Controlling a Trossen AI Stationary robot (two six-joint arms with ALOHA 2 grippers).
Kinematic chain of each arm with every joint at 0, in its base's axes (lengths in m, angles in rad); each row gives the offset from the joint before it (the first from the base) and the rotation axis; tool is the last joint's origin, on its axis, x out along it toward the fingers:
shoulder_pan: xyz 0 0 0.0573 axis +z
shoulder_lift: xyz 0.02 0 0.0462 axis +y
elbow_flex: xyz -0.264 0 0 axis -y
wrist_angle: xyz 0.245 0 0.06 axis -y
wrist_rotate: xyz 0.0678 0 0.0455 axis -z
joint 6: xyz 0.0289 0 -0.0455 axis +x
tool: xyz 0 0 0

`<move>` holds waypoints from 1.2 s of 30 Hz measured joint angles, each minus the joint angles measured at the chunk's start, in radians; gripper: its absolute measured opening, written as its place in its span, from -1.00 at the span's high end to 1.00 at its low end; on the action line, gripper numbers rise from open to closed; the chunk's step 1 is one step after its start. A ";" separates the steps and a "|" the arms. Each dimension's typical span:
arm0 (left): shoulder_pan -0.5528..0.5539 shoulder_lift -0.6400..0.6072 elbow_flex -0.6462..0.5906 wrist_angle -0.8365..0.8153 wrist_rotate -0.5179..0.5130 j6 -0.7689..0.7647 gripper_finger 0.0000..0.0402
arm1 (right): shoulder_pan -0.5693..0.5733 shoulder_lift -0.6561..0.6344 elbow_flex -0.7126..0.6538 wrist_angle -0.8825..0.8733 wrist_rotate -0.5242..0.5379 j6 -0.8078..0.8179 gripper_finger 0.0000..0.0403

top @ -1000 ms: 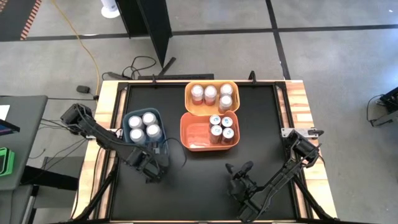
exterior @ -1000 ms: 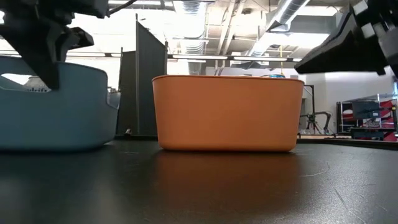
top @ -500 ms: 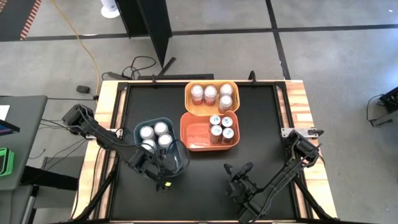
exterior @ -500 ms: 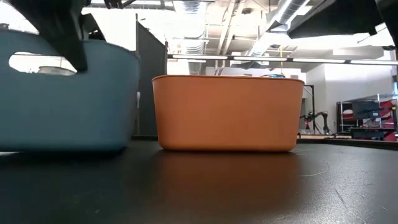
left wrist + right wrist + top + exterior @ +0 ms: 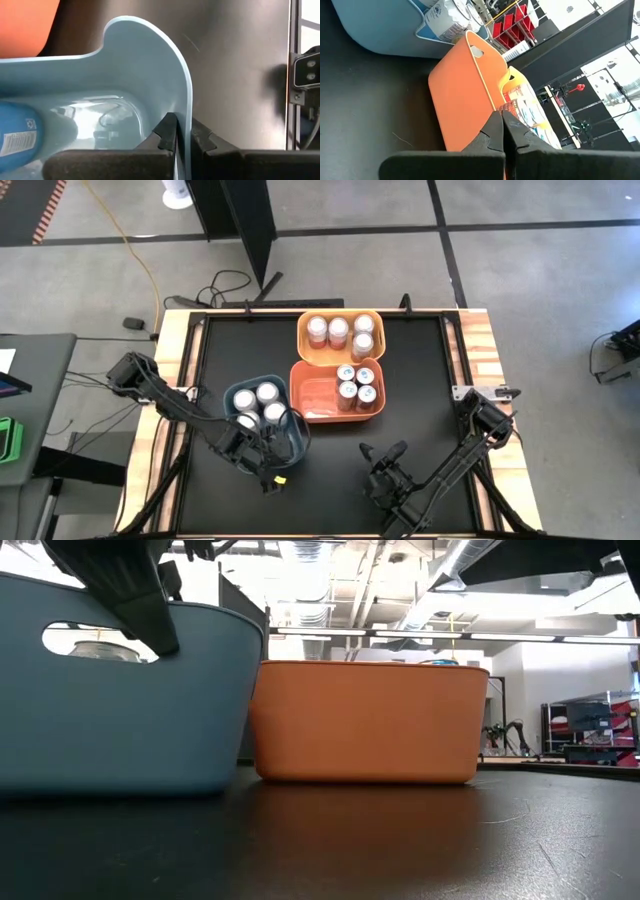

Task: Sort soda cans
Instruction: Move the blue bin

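Left pincer (image 5: 268,470) clamped on blue bin (image 5: 150,65) rim; right pincer (image 5: 501,131) closed on nothing, idle near the table's front edge

Soda cans (image 5: 260,402) all binned: four in blue bin toward front-left of table (image 5: 330,460); more in orange bin (image 5: 315,402) mid-table and yellow bin (image 5: 305,340) toward back edge; cans are rigid, smooth, likely slippery, dent if over-squeezed; grip mid-body across diameter; loaded bin probably heavy and thin wall flexes, so hold rim near a corner, drag not lift
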 joint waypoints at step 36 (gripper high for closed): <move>-0.002 -0.001 0.342 -0.589 -0.114 0.036 0.01 | 0.007 0.000 0.000 0.000 -0.002 0.005 0.98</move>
